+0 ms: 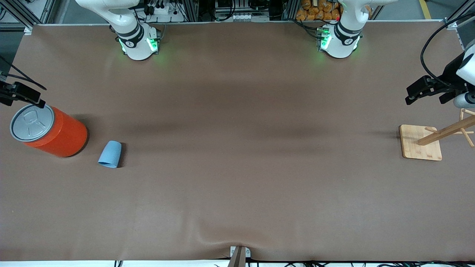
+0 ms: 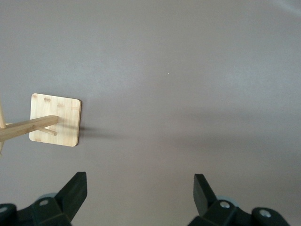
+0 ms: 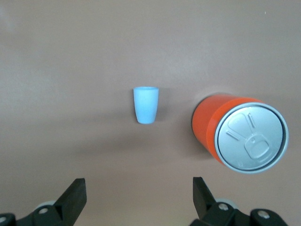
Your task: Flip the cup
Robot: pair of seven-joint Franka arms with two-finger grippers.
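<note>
One brown cloth-covered table (image 1: 237,178), gently wrinkled.

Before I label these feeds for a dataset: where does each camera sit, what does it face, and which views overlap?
Front view: high across the table, facing both arm bases; shows the cup, orange can, wooden stand, and both arms' ends at the edges.
Left wrist view: looks down at the wooden stand; open left end effector at the frame edge.
Right wrist view: looks down at the cup and can; open right end effector.
Shared: each wrist view overlaps only the front view.
</note>
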